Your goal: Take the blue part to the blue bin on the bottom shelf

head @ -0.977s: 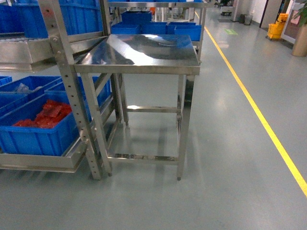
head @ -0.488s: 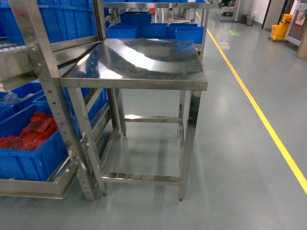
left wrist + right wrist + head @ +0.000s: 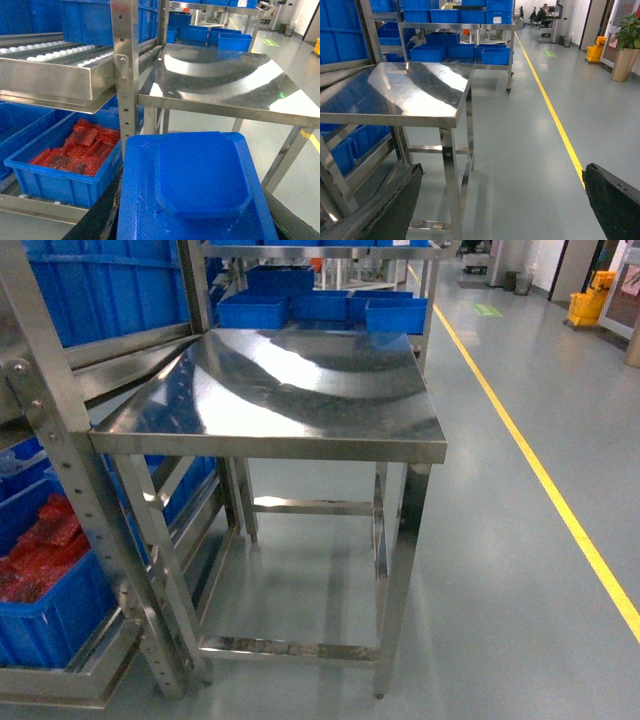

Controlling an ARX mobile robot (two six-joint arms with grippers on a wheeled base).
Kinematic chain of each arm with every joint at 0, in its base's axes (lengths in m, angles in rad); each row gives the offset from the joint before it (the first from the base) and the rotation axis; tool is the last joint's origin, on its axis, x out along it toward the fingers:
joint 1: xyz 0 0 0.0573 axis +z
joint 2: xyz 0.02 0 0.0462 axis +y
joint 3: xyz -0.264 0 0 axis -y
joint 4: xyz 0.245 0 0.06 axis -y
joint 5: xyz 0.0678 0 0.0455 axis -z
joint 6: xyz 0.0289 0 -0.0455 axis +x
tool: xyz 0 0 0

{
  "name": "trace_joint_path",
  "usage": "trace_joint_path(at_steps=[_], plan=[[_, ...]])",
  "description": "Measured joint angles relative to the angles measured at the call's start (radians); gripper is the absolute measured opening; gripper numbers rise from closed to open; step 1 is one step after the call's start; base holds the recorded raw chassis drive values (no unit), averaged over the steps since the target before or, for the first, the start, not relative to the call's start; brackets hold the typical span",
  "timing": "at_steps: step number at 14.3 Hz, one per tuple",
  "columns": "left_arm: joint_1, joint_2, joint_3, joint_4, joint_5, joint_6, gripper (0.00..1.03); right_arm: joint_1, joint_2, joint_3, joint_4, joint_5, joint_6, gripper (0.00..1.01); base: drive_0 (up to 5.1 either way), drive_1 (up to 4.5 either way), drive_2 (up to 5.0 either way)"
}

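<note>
Down at the left wrist now: gripping a flat blue plastic part with a raised rounded panel (image 3: 200,175) in the left end effector (image 3: 195,222), dark fingers (image 3: 95,222) hugging its two lower edges. Filling most of the foreground there, held up off everything, just in front of the shiny stainless steel bench (image 3: 225,82) and beside the perforated steel upright of the flow rack (image 3: 125,75).

Over to the rack: white roller tracks (image 3: 55,50) on the tier above, and below, on the bottom shelf (image 3: 30,202), a blue plastic bin holding red packets (image 3: 55,182). Well apart from the held part, down and to its left.

From the head view, looking straight onto the steel bench (image 3: 290,390), with the bottom shelf (image 3: 60,685) and the bin of red packets (image 3: 40,630) tucked at the left edge. More blue bins (image 3: 320,308) on a second rack behind, and a yellow line (image 3: 530,470) painted along the grey floor on the right.

On the right wrist: right end effector (image 3: 502,172) spread wide, black fingers (image 3: 610,200) far apart at the frame's bottom corners, gripping nothing, only floor between them.
</note>
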Motion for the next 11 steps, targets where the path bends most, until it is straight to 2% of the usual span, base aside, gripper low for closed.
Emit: trace_joint_path(at_steps=[8,11], plan=[[0.000,0.000,0.000,0.004,0.000,0.000,0.43,0.000,0.000,0.000,-0.001,0.000,0.000,0.98,0.1,4.21,-4.1],[0.000,0.005,0.000,-0.002,0.000,0.000,0.43,0.000,0.000,0.000,-0.002,0.000,0.000,0.98,0.0,0.00,0.0]])
